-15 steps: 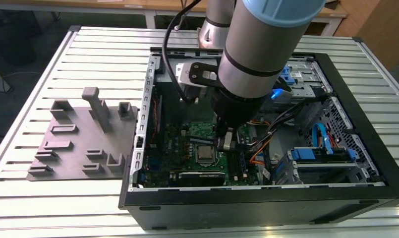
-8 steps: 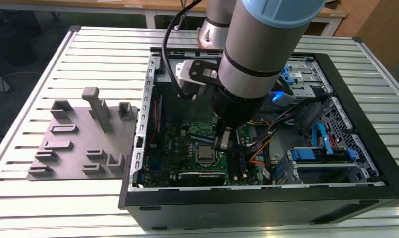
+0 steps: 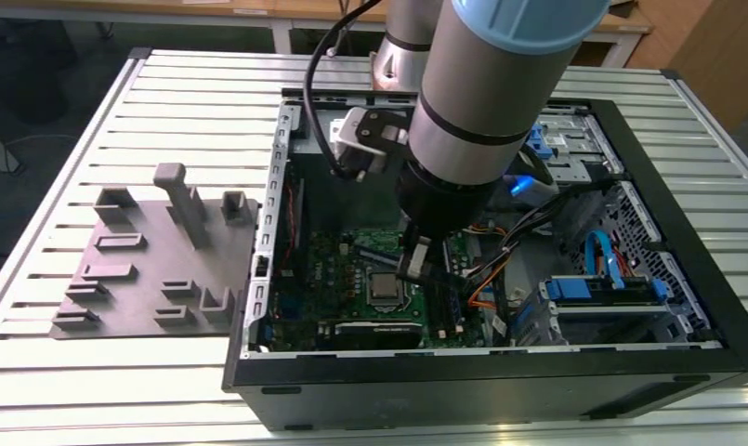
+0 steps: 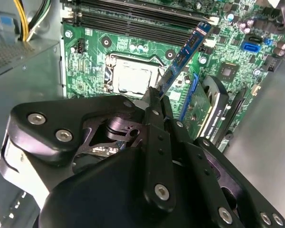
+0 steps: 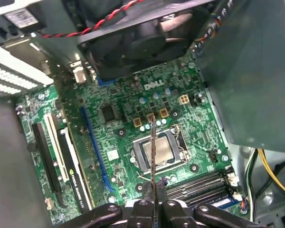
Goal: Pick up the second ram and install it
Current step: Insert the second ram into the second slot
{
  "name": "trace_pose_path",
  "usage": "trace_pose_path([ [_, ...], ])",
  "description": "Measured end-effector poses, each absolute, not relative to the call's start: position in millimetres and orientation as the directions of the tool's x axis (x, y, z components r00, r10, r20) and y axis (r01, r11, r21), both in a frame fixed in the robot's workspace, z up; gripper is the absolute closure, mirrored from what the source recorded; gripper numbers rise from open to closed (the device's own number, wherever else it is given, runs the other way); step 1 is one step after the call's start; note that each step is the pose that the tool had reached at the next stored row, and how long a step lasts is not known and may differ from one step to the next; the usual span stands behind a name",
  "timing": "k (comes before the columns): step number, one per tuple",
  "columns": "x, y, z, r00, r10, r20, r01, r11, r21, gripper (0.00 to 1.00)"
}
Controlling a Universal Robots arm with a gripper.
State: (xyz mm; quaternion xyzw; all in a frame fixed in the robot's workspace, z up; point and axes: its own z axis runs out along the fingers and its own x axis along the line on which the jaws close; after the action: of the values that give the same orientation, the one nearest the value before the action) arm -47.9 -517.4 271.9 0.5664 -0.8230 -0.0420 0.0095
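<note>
My gripper [image 3: 417, 267] is down inside the open computer case [image 3: 473, 372], just above the green motherboard [image 3: 348, 279]. It is shut on the second ram [image 4: 185, 54], a thin blue-green stick that juts out from the fingertips. In the first wrist view the ram [image 5: 152, 156] shows edge-on as a narrow line over the processor socket [image 5: 159, 152]. It hangs above the board and touches nothing. The long black memory slots [image 4: 133, 19] lie beyond the socket [image 4: 130, 76]; the stick is tilted relative to them.
A black fan [image 5: 147, 33] and a grey metal box [image 5: 256, 71] flank the board. Orange and yellow cables [image 3: 485, 288] and blue drive brackets [image 3: 603, 288] crowd the case's right side in the exterior view. A grey slotted holder plate [image 3: 150, 269] lies on the table left of the case.
</note>
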Motion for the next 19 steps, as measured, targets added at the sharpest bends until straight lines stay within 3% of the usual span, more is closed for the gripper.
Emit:
trace_pose_path([
  [19, -47.9, -517.4, 271.5, -0.526, -0.850, -0.032, -0.849, 0.522, 0.080, 0.86],
])
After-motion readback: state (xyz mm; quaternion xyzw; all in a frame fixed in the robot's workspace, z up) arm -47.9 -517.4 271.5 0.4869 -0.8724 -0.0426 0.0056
